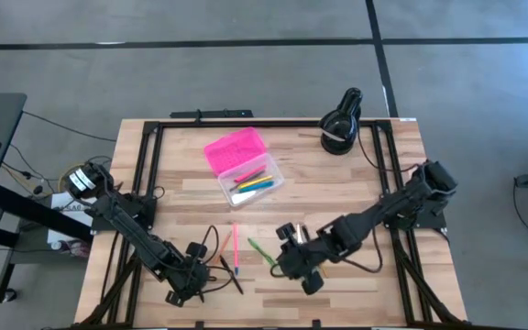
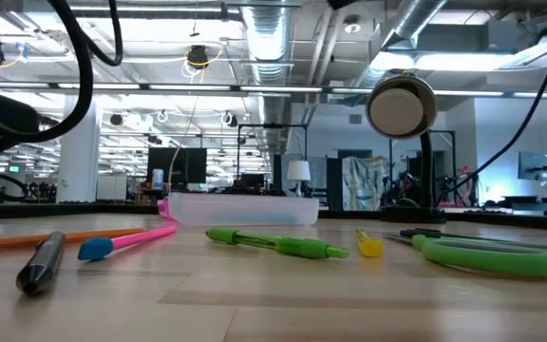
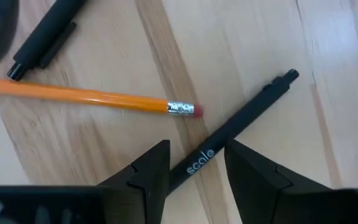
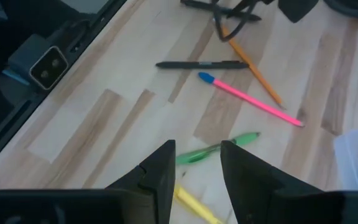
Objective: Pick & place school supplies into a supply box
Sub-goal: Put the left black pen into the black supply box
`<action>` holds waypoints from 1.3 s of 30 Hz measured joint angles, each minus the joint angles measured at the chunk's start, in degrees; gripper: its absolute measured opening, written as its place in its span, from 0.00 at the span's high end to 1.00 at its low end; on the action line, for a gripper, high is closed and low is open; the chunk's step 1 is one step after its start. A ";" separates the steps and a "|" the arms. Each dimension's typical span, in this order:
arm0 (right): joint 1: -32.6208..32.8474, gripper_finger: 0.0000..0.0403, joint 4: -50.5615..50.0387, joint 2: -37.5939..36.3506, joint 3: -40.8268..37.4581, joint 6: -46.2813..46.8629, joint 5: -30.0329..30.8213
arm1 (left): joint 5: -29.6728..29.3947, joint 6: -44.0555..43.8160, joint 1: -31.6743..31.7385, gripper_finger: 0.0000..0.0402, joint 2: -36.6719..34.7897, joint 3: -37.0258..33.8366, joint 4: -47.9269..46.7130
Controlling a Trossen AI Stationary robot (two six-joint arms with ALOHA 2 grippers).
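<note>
My left gripper (image 3: 196,149) is low over the table's near left, open. One finger stands on each side of a black pen (image 3: 241,118) that lies flat on the wood, and I see no touch. An orange pencil (image 3: 86,98) and another black pen (image 3: 42,40) lie just beyond. My right gripper (image 4: 197,149) hangs open above the table near its middle front, over a green pen (image 4: 219,149) and a yellow one (image 4: 194,205). A pink pen (image 1: 236,246) lies between the arms. The supply box (image 1: 253,181), its pink lid (image 1: 235,149) open, holds several pens. Green-handled scissors (image 2: 501,256) lie flat.
A black round lamp (image 1: 341,124) stands at the table's far right, with a cable trailing from it. Black frame rails (image 1: 145,165) run along the table's left, far and right sides. Bare wood lies between the box and the loose pens.
</note>
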 joint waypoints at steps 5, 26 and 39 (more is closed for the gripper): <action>3.41 0.70 -1.54 0.02 0.00 3.31 5.11 | -0.03 -0.04 -0.02 0.64 -0.12 -1.38 2.50; 15.90 0.70 -3.83 0.04 0.00 13.84 26.70 | -0.98 -5.87 -0.04 0.64 -0.20 -3.69 5.19; 15.08 0.70 -2.04 0.11 -4.50 16.31 27.70 | -2.82 -5.76 -0.90 0.78 -0.09 -3.80 5.72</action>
